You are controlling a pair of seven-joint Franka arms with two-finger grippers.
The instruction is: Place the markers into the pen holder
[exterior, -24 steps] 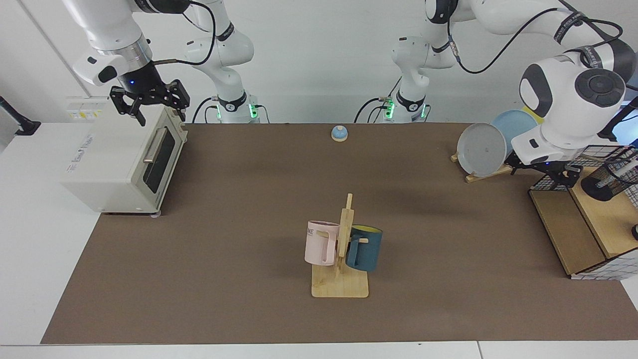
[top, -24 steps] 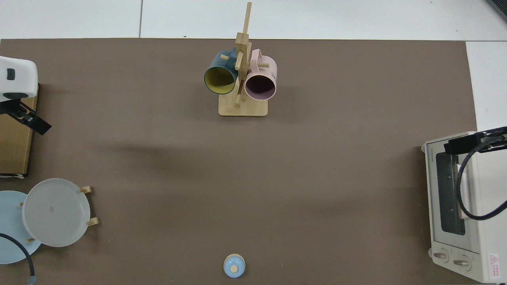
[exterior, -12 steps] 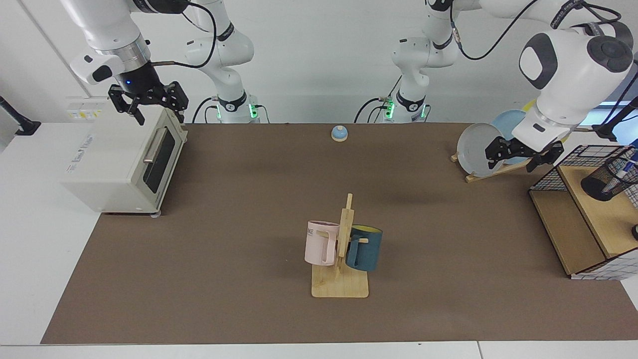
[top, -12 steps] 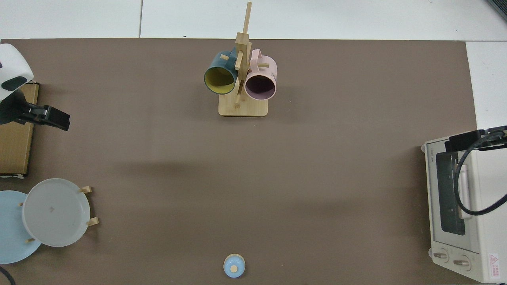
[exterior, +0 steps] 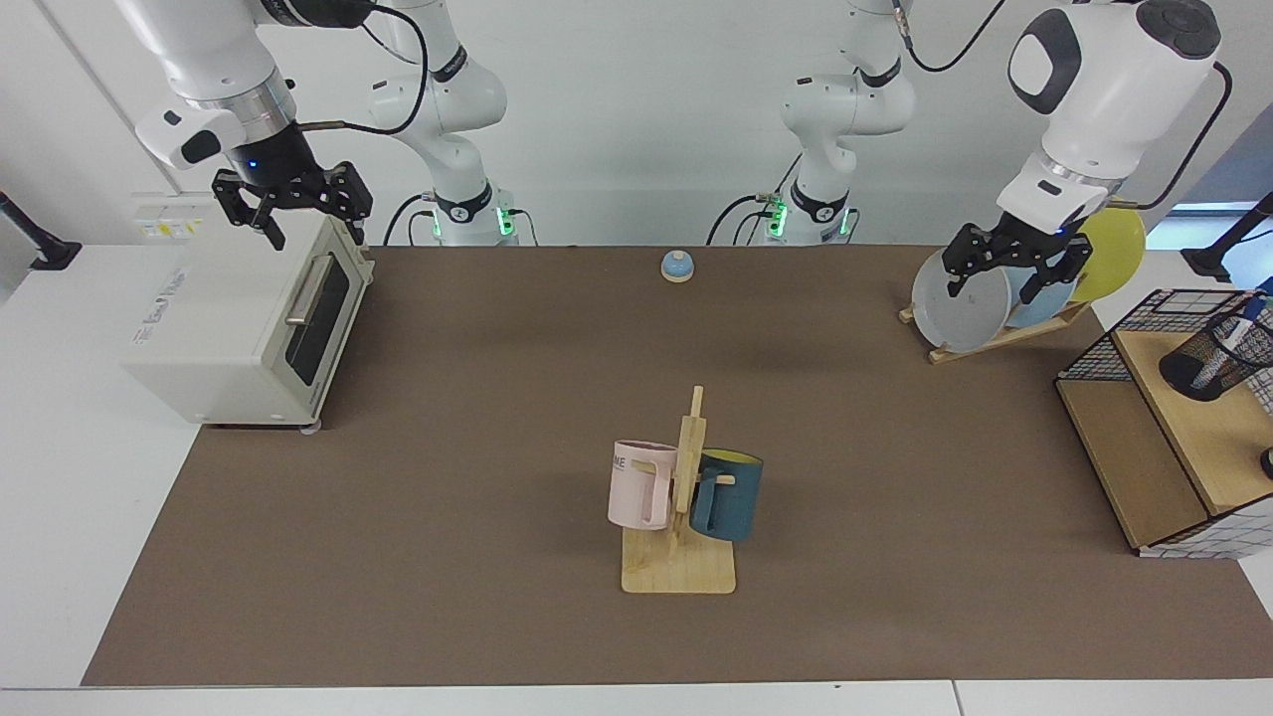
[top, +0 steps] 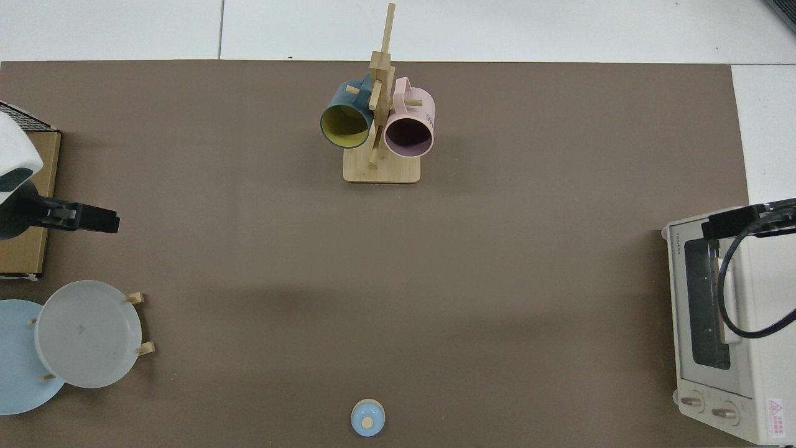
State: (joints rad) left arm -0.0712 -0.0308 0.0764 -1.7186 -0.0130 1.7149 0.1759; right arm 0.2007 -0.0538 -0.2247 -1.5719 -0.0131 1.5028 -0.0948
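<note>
The black mesh pen holder (exterior: 1203, 360) stands on the wooden shelf at the far right of the facing view. A white marker (exterior: 1236, 332) with a blue cap leans inside it. My left gripper (exterior: 997, 282) hangs open and empty in front of the plates, well to the left of the holder. It also shows at the top view's left edge, where the left gripper (top: 93, 219) is a dark bar. My right gripper (exterior: 310, 227) is open and empty above the toaster oven. The top view does not reach the pen holder or the marker.
A toaster oven (exterior: 239, 318) sits at the left, and a mug tree (exterior: 681, 557) with a pink and a blue mug is in the middle. A small blue bell (exterior: 677, 266) is at the back. Plates on a wooden rack (exterior: 960, 303) stand beside the wire basket (exterior: 1099, 348) with its wooden shelves.
My left gripper has risen from beside the basket and swung away to in front of the plates, leaving the marker in the holder. My right gripper has stayed nearly still above the oven.
</note>
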